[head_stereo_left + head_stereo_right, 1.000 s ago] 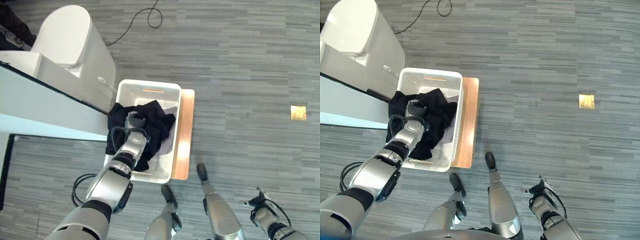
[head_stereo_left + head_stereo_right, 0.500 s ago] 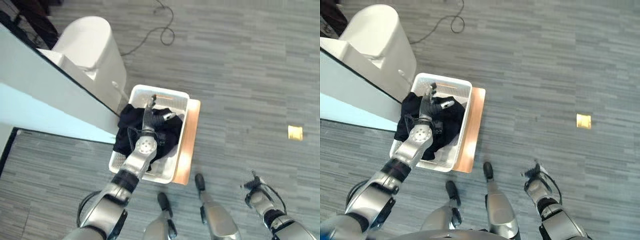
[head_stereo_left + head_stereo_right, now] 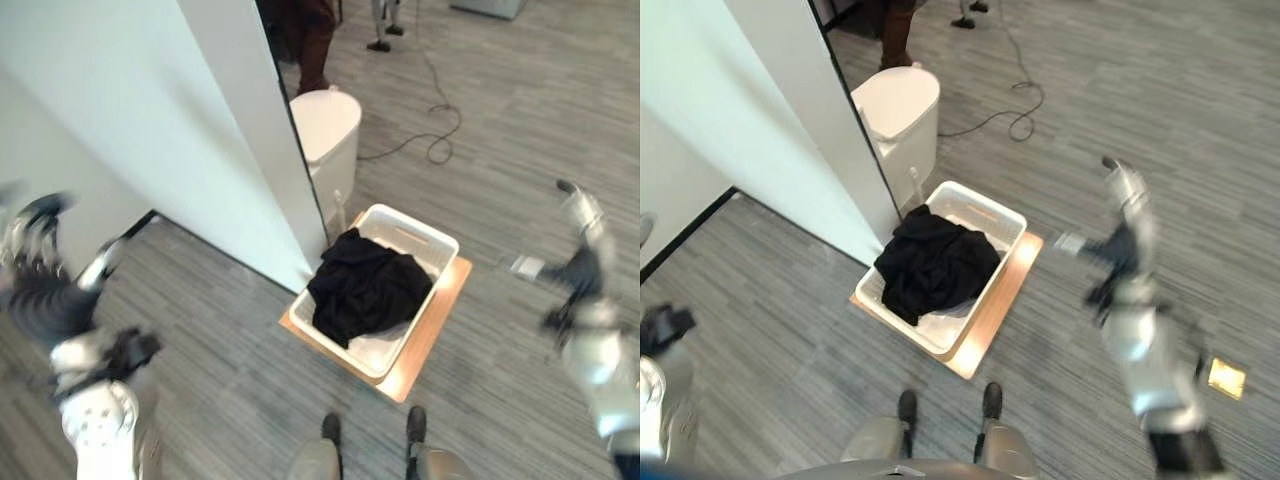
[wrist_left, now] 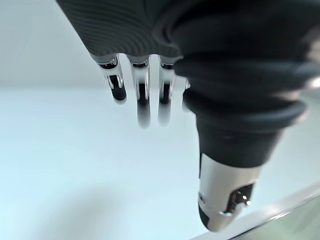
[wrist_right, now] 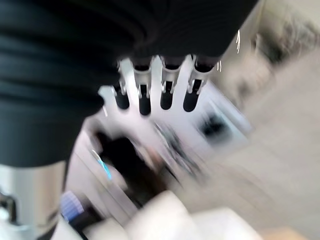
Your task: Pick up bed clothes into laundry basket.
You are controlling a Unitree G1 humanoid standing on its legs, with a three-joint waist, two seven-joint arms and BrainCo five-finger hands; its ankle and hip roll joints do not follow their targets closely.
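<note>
A heap of black bed clothes (image 3: 368, 285) lies in the white laundry basket (image 3: 436, 243), spilling over its near left rim. The basket stands on a small wooden table (image 3: 437, 331) on the floor. My left hand (image 3: 45, 285) is raised far to the left of the basket, well apart from it. In the left wrist view its fingers (image 4: 142, 95) are straight, with nothing in them against a pale surface. Out to the right of the basket my right hand (image 3: 1122, 240) is lifted, and its fingers (image 5: 150, 95) stand open and hold nothing.
A tall white panel (image 3: 150, 130) rises on the left, with its edge next to the basket. A white toilet stands behind the basket. A black cable (image 3: 440, 140) loops on the grey floor, and a person's legs (image 3: 310, 35) show at the top. A brass floor plate (image 3: 1225, 377) lies at the right.
The camera has swung up and back. My left hand has left the basket, with the black clothes staying inside. My left arm has swung outward, away from the basket, and my right arm has risen forward.
</note>
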